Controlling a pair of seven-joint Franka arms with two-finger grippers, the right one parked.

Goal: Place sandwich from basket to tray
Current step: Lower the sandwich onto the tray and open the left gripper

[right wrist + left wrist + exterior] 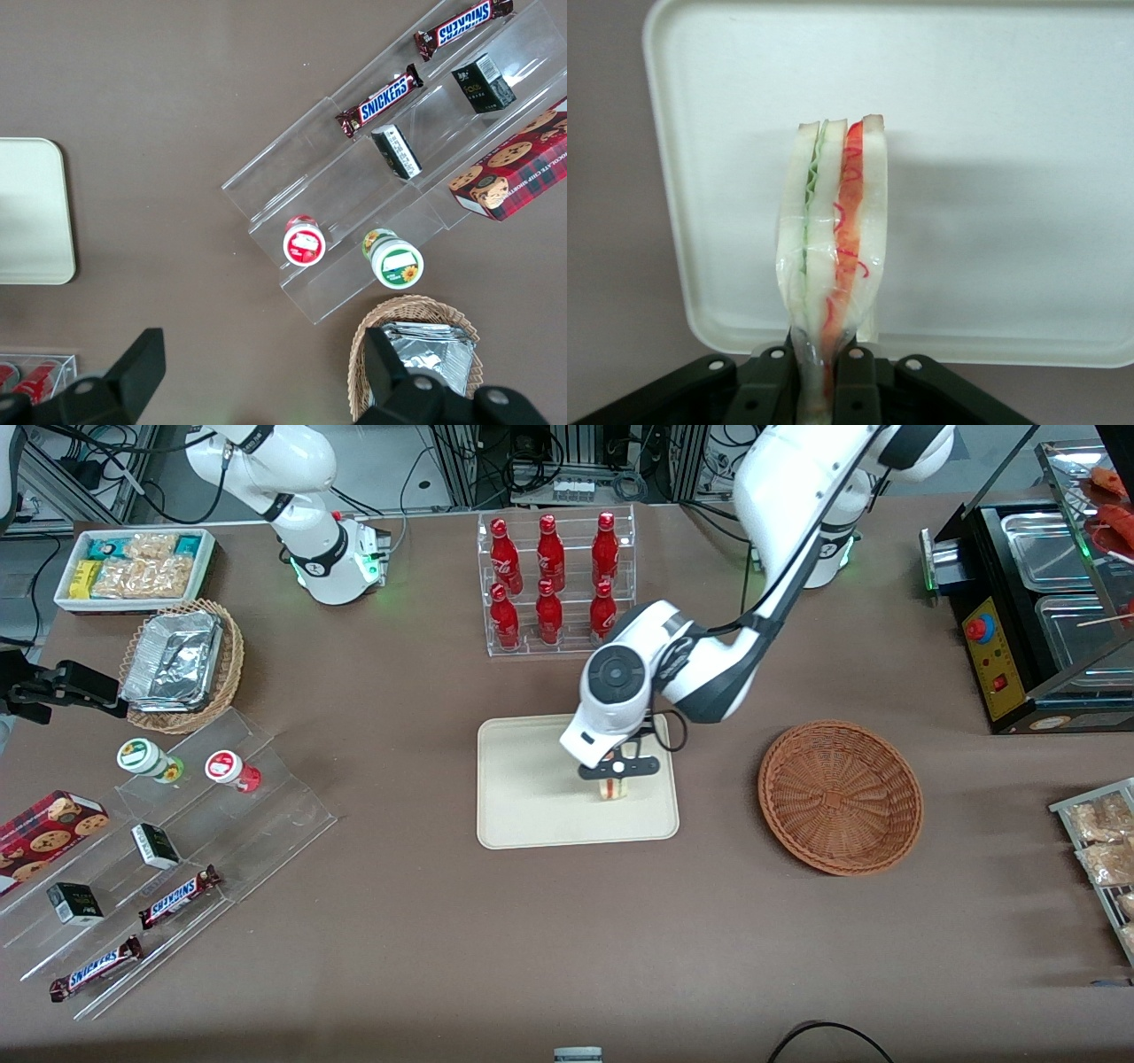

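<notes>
The gripper (pixel 615 772) hangs over the tray (pixel 523 797), clamped on the wrapped sandwich (pixel 613 786), which stands on edge with its red and green filling stripes showing in the wrist view (pixel 833 239). The sandwich is near the tray's middle, slightly toward the basket (pixel 840 797). The basket sits on the brown surface (pixel 425 921) beside the tray, toward the working arm's end.

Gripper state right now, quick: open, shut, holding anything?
Gripper: shut on the sandwich, held above the tray; the basket sits empty.
</notes>
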